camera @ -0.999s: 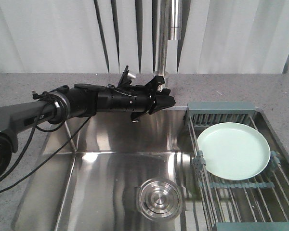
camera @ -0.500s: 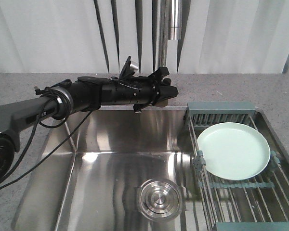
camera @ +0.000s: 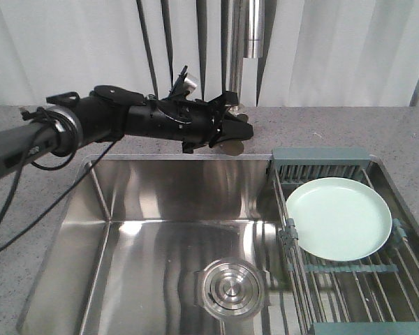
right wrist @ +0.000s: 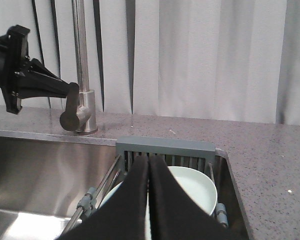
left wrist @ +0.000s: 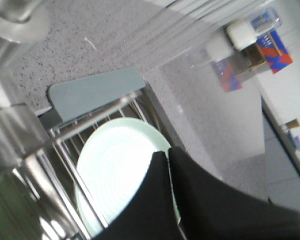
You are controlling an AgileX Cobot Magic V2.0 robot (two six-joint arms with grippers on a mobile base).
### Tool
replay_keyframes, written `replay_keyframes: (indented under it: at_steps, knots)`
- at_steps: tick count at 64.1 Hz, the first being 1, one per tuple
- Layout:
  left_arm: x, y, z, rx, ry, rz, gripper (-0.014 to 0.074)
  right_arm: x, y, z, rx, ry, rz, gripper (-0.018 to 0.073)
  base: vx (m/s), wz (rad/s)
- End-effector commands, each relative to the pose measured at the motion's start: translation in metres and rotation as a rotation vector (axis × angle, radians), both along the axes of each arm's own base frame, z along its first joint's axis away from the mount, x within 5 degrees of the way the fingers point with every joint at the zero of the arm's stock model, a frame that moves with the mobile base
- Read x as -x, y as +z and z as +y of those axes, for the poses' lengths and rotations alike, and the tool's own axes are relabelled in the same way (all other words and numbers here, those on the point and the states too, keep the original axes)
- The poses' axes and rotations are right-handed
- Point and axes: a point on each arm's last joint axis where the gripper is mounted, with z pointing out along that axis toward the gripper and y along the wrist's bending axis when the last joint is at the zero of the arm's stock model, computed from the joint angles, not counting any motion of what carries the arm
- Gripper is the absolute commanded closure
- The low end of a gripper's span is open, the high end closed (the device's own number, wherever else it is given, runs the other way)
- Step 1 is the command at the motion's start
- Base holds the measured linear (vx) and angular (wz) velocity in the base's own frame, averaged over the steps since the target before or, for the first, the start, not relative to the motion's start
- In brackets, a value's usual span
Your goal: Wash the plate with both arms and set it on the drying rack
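The pale mint-green plate (camera: 339, 218) lies flat on the drying rack (camera: 321, 159) over the right end of the sink. It also shows in the left wrist view (left wrist: 115, 170) and the right wrist view (right wrist: 197, 187). My left gripper (camera: 243, 132) is shut and empty. Its tip rests against the faucet lever (right wrist: 70, 117) behind the sink, as the right wrist view shows (right wrist: 65, 89). My right gripper (right wrist: 149, 160) is shut and empty, held level just short of the plate; it is out of the front view.
The steel sink (camera: 160, 230) has a round drain (camera: 230, 287) in its floor. The tall faucet (camera: 246, 42) stands at the back centre. Grey speckled counter (camera: 42, 132) surrounds the sink. Pleated curtains hang behind.
My left arm has risen a little at the faucet lever. The plate has not moved.
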Motion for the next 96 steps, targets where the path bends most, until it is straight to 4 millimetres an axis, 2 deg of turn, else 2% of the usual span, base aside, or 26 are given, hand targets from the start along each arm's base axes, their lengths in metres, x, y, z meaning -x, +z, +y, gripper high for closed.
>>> replay_keyframes:
  at_steps: [1,11,19,27,36,42,54,64,71,84,96]
  knots:
    - [0.019,0.066,0.017,-0.047,-0.025,-0.100,0.0603,0.001,0.006,0.000,0.004,-0.003,-0.082,0.0564,0.00,0.00]
    - [0.044,0.090,0.046,-0.375,-0.060,-0.157,0.0603,0.001,0.006,0.000,0.004,-0.003,-0.082,0.0564,0.00,0.00]
    - [0.071,0.119,0.074,-0.623,-0.043,-0.237,0.0603,0.001,0.006,0.000,0.004,-0.003,-0.082,0.0564,0.00,0.00]
    - [0.106,0.148,0.098,-0.689,0.036,-0.337,0.0603,0.001,0.006,0.000,0.004,-0.003,-0.082,0.0564,0.00,0.00]
    - [0.154,0.157,0.118,-0.653,0.136,-0.421,0.0603,0.001,0.007,0.000,0.004,-0.003,-0.083,0.0564,0.00,0.00]
    - [0.187,0.146,0.133,-0.632,0.207,-0.462,0.0603,0.001,0.007,0.000,0.004,-0.003,-0.083,0.0564,0.00,0.00]
    - [0.255,0.106,0.164,-0.592,0.350,-0.552,0.0603,0.001,0.007,0.000,0.004,-0.003,-0.083,0.0564,0.00,0.00]
    - [0.299,0.073,0.182,-0.573,0.399,-0.593,0.0603,0.001,0.007,0.000,0.004,-0.003,-0.083,0.0564,0.00,0.00]
    - [0.326,0.059,0.191,-0.560,0.396,-0.611,0.0603,0.001,0.007,0.000,0.004,-0.003,-0.083,0.0564,0.00,0.00]
    - [0.353,0.041,0.199,-0.551,0.382,-0.628,0.0603,0.001,0.007,0.000,0.004,-0.003,-0.083,0.0564,0.00,0.00]
    - [0.354,0.033,0.203,-0.611,0.385,-0.672,0.0603,0.001,0.007,0.000,0.004,-0.003,-0.083,0.0564,0.00,0.00]
